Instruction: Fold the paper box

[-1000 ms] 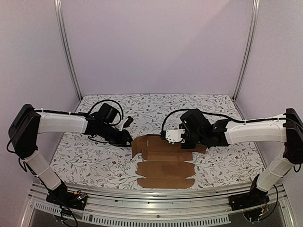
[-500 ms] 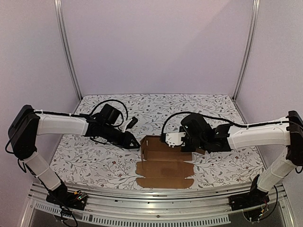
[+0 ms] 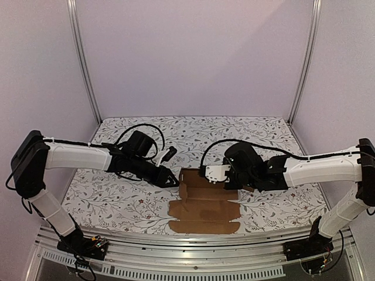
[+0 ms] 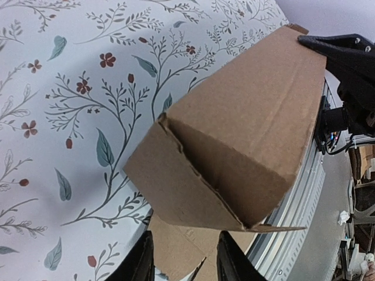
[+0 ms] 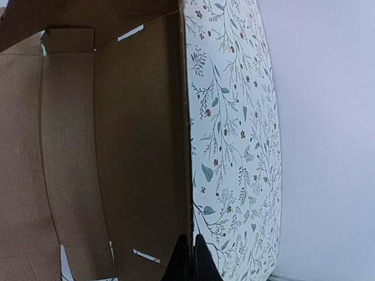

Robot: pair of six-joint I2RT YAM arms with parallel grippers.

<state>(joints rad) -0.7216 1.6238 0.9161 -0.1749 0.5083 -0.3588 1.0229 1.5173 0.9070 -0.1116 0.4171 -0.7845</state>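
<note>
The paper box is a brown die-cut cardboard sheet lying mid-table, its far panel and left end flap folded up. In the left wrist view its raised corner fills the frame. My left gripper is at the box's left end, with its fingers apart at the raised left flap and gripping nothing. My right gripper is at the middle of the box's far panel. In the right wrist view its jaws are pinched on the upright edge of the cardboard wall.
The floral tablecloth covers the table. White enclosure walls and metal posts stand at the back and sides. The metal rail runs along the near edge. Cables loop over both wrists.
My left gripper has moved right, up to the box's left end. The far panel has stayed up and the left flap has come inward, and my right gripper has kept its hold on the panel.
</note>
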